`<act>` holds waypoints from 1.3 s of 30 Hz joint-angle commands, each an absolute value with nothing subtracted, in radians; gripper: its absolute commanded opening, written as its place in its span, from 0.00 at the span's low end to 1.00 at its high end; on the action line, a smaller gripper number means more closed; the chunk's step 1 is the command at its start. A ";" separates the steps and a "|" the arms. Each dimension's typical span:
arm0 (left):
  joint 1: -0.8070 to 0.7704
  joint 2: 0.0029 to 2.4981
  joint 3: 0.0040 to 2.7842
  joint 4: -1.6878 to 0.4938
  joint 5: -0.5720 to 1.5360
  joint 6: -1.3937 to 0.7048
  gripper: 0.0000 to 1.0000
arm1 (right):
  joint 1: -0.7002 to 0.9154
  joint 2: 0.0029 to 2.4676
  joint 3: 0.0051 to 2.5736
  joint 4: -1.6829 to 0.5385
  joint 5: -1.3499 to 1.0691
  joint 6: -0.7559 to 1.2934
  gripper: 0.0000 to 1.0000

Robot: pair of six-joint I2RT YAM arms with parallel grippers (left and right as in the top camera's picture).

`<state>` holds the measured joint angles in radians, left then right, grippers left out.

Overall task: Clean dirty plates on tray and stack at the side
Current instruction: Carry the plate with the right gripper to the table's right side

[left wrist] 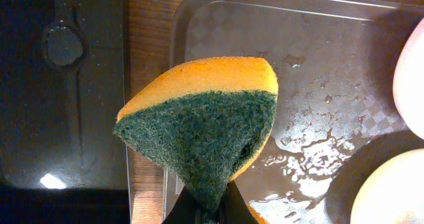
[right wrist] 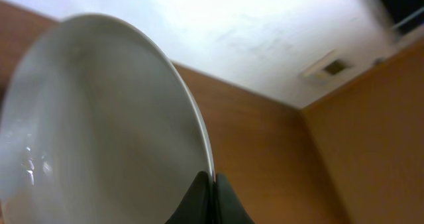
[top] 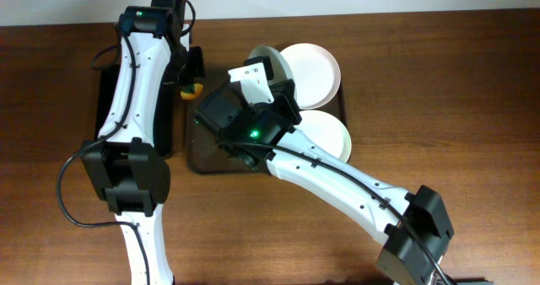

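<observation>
My left gripper (top: 194,72) is shut on an orange sponge with a green scouring face (left wrist: 205,118), held over the left end of the dark brown tray (top: 205,156); the sponge shows yellow in the overhead view (top: 191,88). My right gripper (top: 263,76) is shut on the rim of a white plate (right wrist: 99,131) (top: 268,57) and holds it tilted on edge above the tray. The jaws pinch the rim in the right wrist view (right wrist: 213,187). Two more white plates lie at the tray's right end, one far (top: 314,67), one near (top: 327,135).
A smaller black tray (top: 107,108) lies left of the brown tray, under my left arm, with a strip of wooden table (left wrist: 149,52) between them. The brown tray's floor (left wrist: 298,71) is wet with water drops.
</observation>
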<state>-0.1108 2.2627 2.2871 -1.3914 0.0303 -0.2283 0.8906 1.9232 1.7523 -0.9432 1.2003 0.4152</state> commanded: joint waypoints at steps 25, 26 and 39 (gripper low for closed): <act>-0.109 2.265 2.292 -1.374 0.041 -0.214 0.01 | -0.349 1.831 1.286 -0.723 -0.058 0.296 0.04; -0.109 2.265 2.292 -1.373 0.042 -0.215 0.01 | -0.349 1.839 1.259 -0.695 -0.058 0.297 0.04; -0.131 2.265 2.292 -1.361 0.038 -0.214 0.01 | -0.098 1.837 1.319 -0.910 -0.310 0.261 0.29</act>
<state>-0.1177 2.2646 2.2871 -1.3651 0.0307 -0.2283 -0.1955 1.8362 1.3018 -0.8951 -0.2947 0.2752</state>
